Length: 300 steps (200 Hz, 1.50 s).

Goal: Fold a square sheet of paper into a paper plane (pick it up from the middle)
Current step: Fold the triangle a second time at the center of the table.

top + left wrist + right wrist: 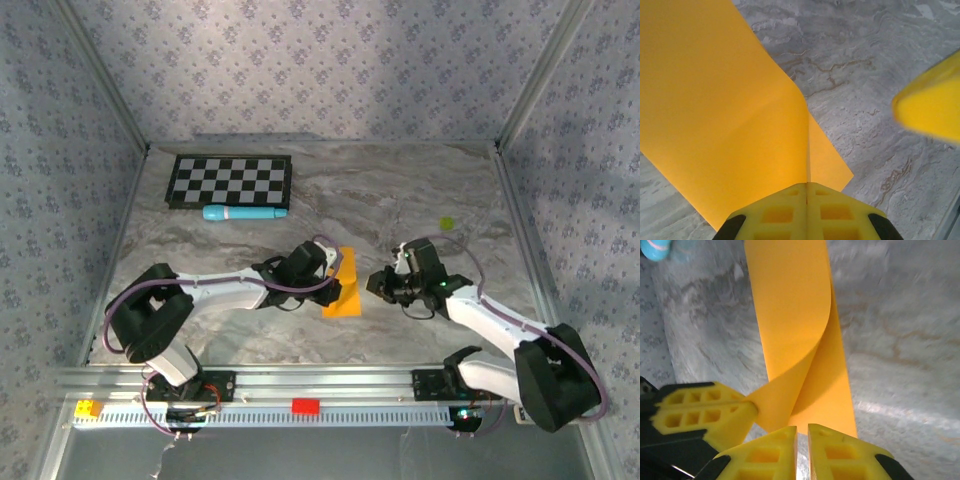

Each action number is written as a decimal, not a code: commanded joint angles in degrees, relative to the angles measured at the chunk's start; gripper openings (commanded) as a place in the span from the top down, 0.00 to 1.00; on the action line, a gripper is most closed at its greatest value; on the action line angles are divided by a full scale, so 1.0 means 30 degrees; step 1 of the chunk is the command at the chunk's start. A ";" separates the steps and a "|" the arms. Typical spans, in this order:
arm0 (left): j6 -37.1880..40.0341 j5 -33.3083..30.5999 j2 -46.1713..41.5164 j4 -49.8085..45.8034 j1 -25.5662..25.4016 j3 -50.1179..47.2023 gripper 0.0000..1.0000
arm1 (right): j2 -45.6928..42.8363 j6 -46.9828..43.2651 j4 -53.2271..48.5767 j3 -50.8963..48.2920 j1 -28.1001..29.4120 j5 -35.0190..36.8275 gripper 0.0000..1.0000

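The square sheet of paper point(790, 300) lies near the middle of the table point(420, 190), a little toward 6 o'clock. From overhead it reads as a narrow orange strip running from 12 to 6 o'clock. It is not flat: one flap lifts off the layer beneath and curls over in a soft bend, with no sharp crease along that bend.

The left gripper point(807, 192) reaches in from the paper's 9 o'clock side. Its jaws are pressed together on the raised flap, and the orange edge runs straight into the seam between the two yellow fingers.

The right gripper point(802, 432) sits just beside the strip on its 3 o'clock side. Its jaws are drawn almost together, leaving a thin slit, and no paper is visible in that slit.

The checkerboard point(230, 181) lies well apart at 11 o'clock, with the light-blue cylinder point(245, 212) just on its 6 o'clock edge. A tiny yellow-green bit point(447, 223) rests toward 2 o'clock.

The step in hand looks like an early fold, with the left arm carrying one edge across the sheet. Nothing yet resembles a pointed dart, so most of the folding remains.

The next move likely calls for laying the flap down with its edges lined up against the lower layer. The right fingers would then press along the bend to set the crease while the left holds the paper from sliding. If the left lets go before that, the curl could spring open.
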 commanded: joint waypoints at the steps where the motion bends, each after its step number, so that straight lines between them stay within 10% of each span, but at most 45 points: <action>1: -0.0520 0.0494 -0.0378 0.0741 0.0127 -0.0030 1.00 | 0.1313 0.0638 0.0243 0.0766 0.1416 0.0116 0.91; 179: -0.2963 0.0178 0.1401 0.2867 0.0200 -0.0107 1.00 | 0.4510 -0.3563 -0.4263 0.3209 0.0941 0.2765 0.92; 300: -0.3033 -0.0120 0.1461 0.2771 0.0200 -0.0156 1.00 | 0.5880 -0.1006 0.0975 0.2246 0.1362 0.0161 0.90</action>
